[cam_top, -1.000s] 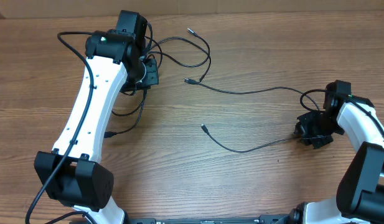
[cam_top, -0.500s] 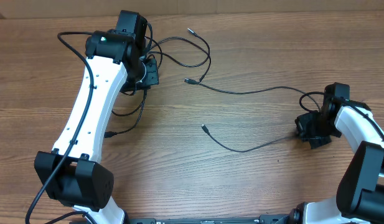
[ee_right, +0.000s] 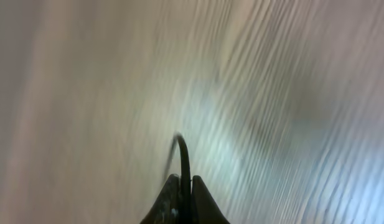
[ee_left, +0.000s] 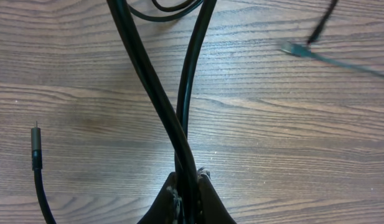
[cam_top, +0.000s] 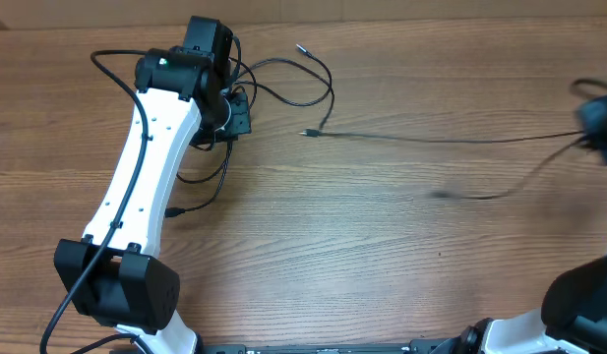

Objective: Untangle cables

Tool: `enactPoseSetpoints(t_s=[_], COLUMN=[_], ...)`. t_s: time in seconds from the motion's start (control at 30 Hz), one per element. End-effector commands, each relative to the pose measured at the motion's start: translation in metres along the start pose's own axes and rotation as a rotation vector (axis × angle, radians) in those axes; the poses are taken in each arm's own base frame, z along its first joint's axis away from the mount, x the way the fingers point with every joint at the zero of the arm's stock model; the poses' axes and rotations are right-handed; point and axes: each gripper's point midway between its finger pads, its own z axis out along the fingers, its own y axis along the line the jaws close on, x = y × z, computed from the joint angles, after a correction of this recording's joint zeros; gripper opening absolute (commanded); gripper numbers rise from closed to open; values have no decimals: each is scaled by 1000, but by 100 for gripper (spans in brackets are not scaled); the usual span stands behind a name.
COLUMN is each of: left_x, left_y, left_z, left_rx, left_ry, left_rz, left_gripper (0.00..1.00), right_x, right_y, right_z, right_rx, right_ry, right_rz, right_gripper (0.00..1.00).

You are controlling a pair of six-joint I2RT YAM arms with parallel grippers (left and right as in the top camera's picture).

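My white left arm lies along the near-left of the table, and its own thick wire loops out toward the left edge. My left pincer sits near the far edge, clamped together on two strands of the cables. They rise from between my fingers and cross just above them. A loose plug lies apart, to the left of that grip.

The tangled loops lie just right of this pincer, crowding the space between it and the far edge. From a second plug a taut strand runs straight across toward the right. A blurred strand sags below it.

The middle and near side of the table show open wood, which leaves me room there.

At the right edge, my right pincer is blurred. It is pressed together on one thin strand, and its wrist view is too smeared to tell more.
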Motion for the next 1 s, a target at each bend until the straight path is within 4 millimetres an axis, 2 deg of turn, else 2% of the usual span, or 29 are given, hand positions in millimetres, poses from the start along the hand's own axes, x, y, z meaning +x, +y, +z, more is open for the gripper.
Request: enactPoseSetpoints(t_s=[0.0, 0.17, 0.3, 0.37, 0.6, 0.87, 0.97], left_x=[0, 0, 0, 0, 1, 1, 2], left_y=[-6, -6, -6, -6, -6, -6, -7], left_z=[-5, -5, -5, -5, -5, -5, -5], left_rx=[18, 18, 18, 19, 18, 18, 19], left_ry=[-14, -14, -13, -13, -12, -10, -10], left_rz=[-7, -7, -7, -7, -7, -7, -4], left_gripper=[4, 4, 4, 4, 4, 4, 4], right_x=[-61, -105, -125, -130, -134, -150, -153], right_y=[-11, -31, -49, -52, -44, -71, -71], right_z=[-38, -64, -72, -74, -76, -92, -94], right_rx=[5, 31, 94, 107, 80, 224, 223], right_ry=[-184, -315, -407, -432, -455, -586, -604], right_rz=[91, 169, 205, 212, 213, 244, 251], right_gripper=[4, 4, 4, 4, 4, 4, 4])
